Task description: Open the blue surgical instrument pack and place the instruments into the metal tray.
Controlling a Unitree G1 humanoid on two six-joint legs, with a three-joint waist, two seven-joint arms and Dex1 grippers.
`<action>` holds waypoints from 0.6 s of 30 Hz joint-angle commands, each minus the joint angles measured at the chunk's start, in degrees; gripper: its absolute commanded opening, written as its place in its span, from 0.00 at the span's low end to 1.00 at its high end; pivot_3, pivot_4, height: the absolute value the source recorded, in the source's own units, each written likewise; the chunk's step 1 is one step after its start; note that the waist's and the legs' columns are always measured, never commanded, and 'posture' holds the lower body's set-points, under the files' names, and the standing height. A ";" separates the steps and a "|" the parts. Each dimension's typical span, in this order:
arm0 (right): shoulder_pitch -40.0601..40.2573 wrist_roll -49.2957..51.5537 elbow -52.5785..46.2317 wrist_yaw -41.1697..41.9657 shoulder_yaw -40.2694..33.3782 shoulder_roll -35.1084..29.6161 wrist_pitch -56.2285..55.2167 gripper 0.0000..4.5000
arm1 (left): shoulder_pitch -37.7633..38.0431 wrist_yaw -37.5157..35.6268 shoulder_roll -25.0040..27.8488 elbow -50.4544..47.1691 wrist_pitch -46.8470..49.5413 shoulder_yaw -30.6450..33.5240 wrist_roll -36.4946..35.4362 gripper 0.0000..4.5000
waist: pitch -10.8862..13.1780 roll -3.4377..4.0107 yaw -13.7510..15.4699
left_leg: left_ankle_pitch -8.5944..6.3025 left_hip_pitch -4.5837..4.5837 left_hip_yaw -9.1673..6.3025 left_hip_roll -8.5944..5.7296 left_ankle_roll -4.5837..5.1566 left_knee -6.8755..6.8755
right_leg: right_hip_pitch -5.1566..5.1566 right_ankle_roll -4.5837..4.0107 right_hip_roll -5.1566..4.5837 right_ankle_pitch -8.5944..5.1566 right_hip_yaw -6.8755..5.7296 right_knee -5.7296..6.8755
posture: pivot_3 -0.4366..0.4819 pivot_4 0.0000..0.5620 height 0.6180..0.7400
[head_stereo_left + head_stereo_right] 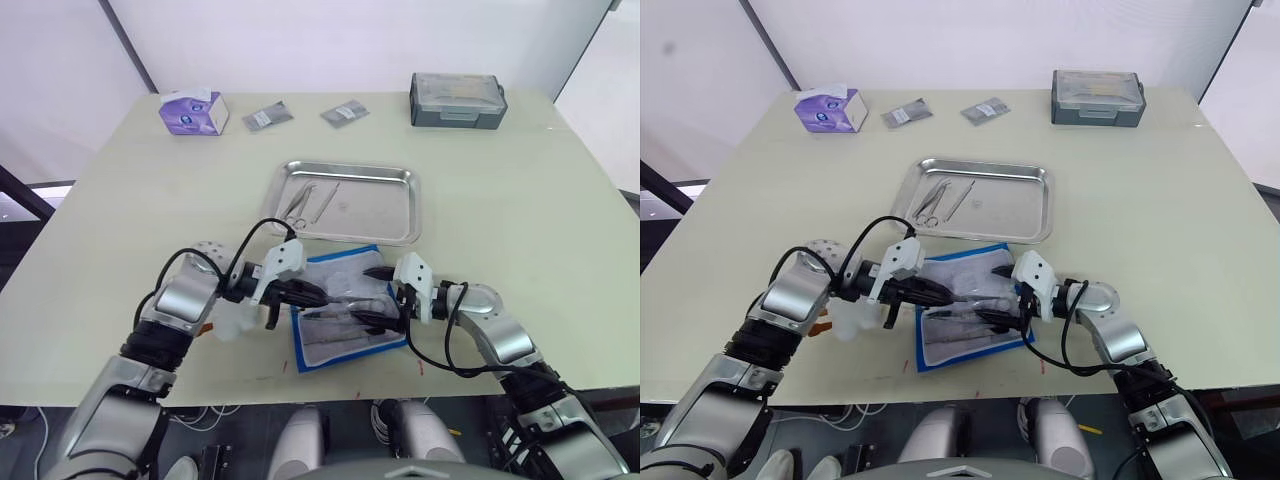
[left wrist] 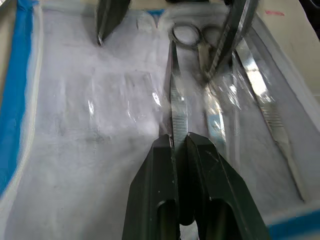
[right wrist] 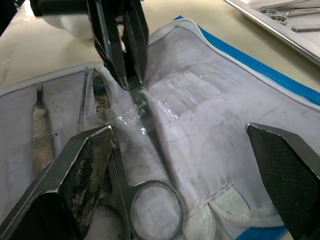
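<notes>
The blue surgical instrument pack [image 1: 345,310] lies unfolded near the table's front edge, its clear pocket lining [image 2: 100,115] facing up. My left gripper [image 2: 179,139] is shut on a pair of tweezers beside a pair of scissors [image 2: 175,90], whose ring handles [image 3: 155,205] still rest on the lining. My right gripper [image 3: 179,131] stands wide open over those handles, one finger on each side. More instruments [image 2: 270,115] lie in the pockets beside the scissors. Behind the pack, the metal tray [image 1: 380,210] holds scissors [image 1: 297,205] and a slim tool [image 1: 325,200].
At the table's far edge stand a purple tissue box [image 1: 193,110], two grey foil packets [image 1: 268,116] [image 1: 345,112] and a grey lidded box [image 1: 457,99]. The table's front edge runs just below the pack.
</notes>
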 commanded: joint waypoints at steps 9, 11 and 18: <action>2.75 -1.72 4.02 -0.24 2.15 -0.53 3.08 1.00 | -2.75 -0.49 3.22 -4.50 8.13 -0.49 0.24 0.01 | 0.01 -0.01 0.05 | 0.00 0.00 0.00 0.00 0.00 0.01 | 0.00 0.00 0.00 0.00 0.00 0.00 | 0.48 0.27 0.98; 2.74 -1.73 4.03 -0.22 2.15 -0.56 3.06 1.00 | -2.83 -0.95 4.08 -5.08 8.71 -0.14 -0.15 0.01 | 0.01 -0.02 0.05 | 0.00 0.00 0.00 0.00 0.00 0.01 | 0.00 0.00 0.00 0.00 0.00 0.00 | 0.48 0.27 0.98; 2.64 -1.70 4.20 0.02 2.21 -0.58 3.02 1.00 | -2.49 -2.44 7.62 -6.78 10.17 0.81 -1.70 0.01 | 0.03 0.00 0.05 | 0.00 0.00 0.00 0.00 0.00 0.01 | 0.00 0.00 0.00 0.00 0.00 0.00 | 0.48 0.27 0.98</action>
